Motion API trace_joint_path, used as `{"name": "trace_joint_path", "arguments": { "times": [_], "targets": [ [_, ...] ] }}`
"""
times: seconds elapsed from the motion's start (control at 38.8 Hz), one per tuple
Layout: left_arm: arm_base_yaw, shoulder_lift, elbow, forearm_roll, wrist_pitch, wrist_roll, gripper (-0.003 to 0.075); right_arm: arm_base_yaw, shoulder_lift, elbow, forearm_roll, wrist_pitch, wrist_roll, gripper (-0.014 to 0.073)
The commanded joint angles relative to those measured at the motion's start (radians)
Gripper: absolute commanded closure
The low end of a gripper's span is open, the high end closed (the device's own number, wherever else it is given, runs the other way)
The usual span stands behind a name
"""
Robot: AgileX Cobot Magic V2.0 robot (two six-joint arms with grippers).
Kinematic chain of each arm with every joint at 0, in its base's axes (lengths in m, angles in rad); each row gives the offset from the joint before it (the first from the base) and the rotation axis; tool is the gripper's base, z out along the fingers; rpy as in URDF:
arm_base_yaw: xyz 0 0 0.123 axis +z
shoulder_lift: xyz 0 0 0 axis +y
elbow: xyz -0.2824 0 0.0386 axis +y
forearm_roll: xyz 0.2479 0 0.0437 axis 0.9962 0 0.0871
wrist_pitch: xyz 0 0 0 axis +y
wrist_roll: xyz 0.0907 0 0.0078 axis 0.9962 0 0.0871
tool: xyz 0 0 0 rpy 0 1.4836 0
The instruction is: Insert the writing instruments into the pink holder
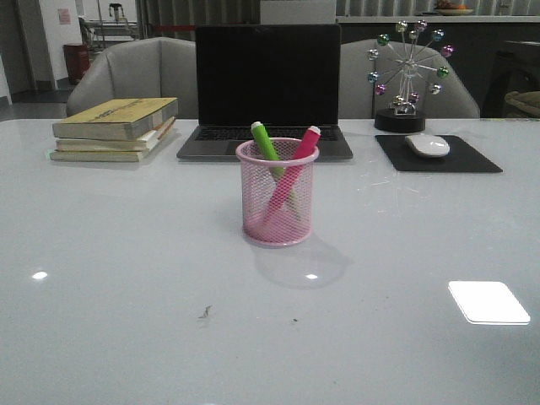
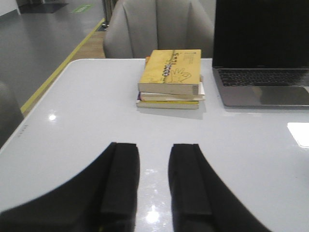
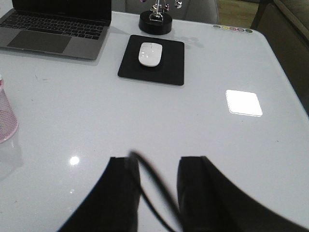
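The right gripper (image 3: pixel 157 193) hangs over a glossy white tabletop (image 3: pixel 145 121), its two black fingers (image 3: pixel 120 193) apart with nothing between them but a thin dark cable crossing the gap. A white oval computer mouse (image 3: pixel 150 53) lies on a square black mouse pad (image 3: pixel 169 72). Just beyond the pad stands a round black base (image 3: pixel 155 24) of a desk ornament. A grey open laptop (image 3: pixel 53 36) sits near the pad. At one edge of the view, part of the pink wire-mesh holder (image 3: pixel 6 121) shows. A bright square reflection (image 3: pixel 244 102) lies on the tabletop.
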Motion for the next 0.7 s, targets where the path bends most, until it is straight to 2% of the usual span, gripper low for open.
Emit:
{"name": "trace_joint_path", "arguments": {
  "times": [0.0, 0.67],
  "targets": [
    [0.016, -0.009, -0.029, -0.001, -0.079, -0.001, 0.0476, -0.006, 0.000, -0.030, -0.013, -0.080, -0.002, 0.0257],
    [0.016, -0.009, -0.029, -0.001, -0.079, -0.001, 0.0485, -0.006, 0.000, -0.030, -0.015, -0.085, -0.002, 0.0257]
  ]
}}
